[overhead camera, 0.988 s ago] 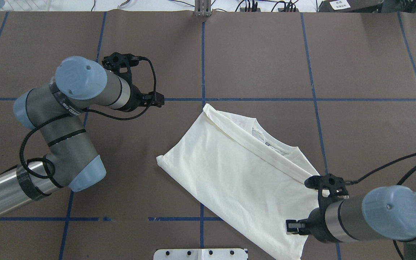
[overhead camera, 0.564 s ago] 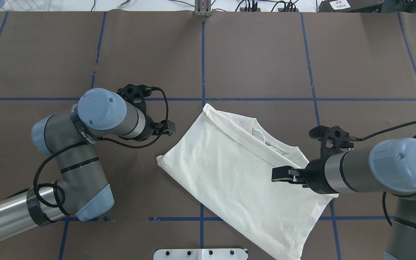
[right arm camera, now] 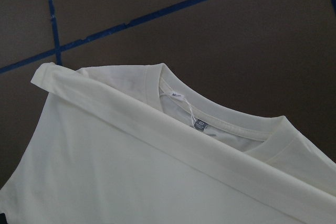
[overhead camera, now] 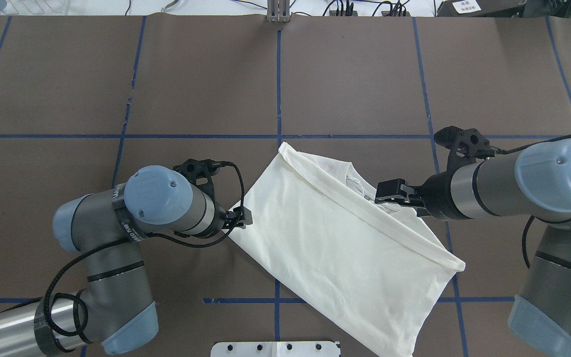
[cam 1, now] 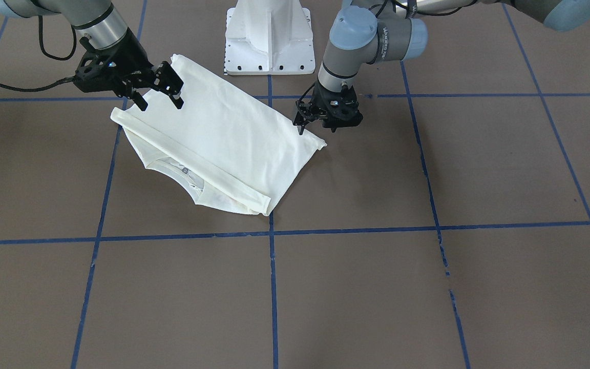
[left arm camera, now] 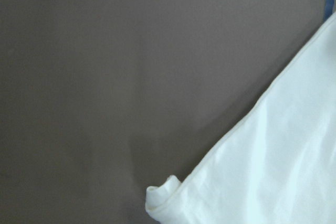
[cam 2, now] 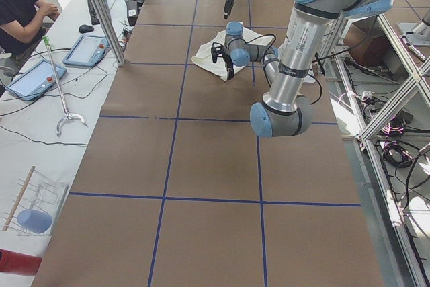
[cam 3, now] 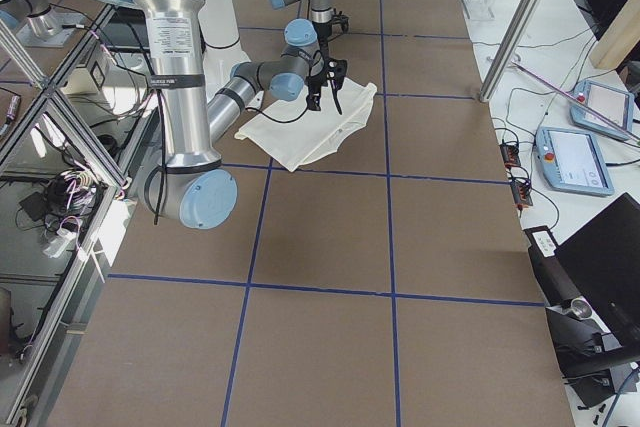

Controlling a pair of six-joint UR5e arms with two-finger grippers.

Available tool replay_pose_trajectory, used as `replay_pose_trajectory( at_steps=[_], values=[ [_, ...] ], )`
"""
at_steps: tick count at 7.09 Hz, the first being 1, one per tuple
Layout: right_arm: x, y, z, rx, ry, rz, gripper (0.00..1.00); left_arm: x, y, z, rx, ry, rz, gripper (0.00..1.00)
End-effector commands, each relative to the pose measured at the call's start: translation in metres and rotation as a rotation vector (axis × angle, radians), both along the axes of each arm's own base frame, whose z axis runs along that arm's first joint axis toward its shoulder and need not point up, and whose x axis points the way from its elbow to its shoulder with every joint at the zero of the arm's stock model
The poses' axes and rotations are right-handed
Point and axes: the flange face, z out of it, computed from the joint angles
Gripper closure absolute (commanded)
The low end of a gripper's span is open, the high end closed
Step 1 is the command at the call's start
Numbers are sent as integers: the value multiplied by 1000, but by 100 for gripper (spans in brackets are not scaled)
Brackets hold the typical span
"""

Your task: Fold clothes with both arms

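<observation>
the cream-white t-shirt (overhead camera: 325, 248) lies folded, plain side up, on the brown table (overhead camera: 365, 74). it sits on a slant across the blue tape lines (overhead camera: 278, 84), and one corner reaches close to the white pedestal base (cam 1: 267, 36). a long folded band of cloth (right arm camera: 173, 140) runs along the shirt's far edge, and the collar (right arm camera: 226, 121) with its small label shows just beyond it. the left gripper (cam 1: 318, 128) points down at the shirt's corner on the robot's left side, with its jaws apart and nothing between them. in the front-facing view one fingertip overlaps the hem, but it is not clear whether it touches the cloth. the left wrist view shows that corner, slightly rolled, against bare table. the right gripper (cam 1: 159, 101) is raised over the collar side of the shirt, near the folded band. its fingers are spread wide and hold nothing. in the left side view a seated person (cam 2: 20, 1) in a dark top is at the bench beside the table.
</observation>
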Motion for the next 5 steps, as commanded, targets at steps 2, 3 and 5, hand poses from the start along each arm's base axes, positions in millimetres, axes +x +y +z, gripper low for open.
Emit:
replay_pose_trajectory(
  at_steps=[2, 3, 5],
  values=[
    [5, -11, 5, 1, 18, 39, 0, 15, 7, 8, -13, -17, 13, 10],
    [6, -11, 4, 1, 14, 36, 0, 18, 5, 8, -12, -15, 13, 10],
    [7, -12, 3, -2, 9, 33, 0, 20, 3, 10, -5, -23, 4, 29]
  ],
)
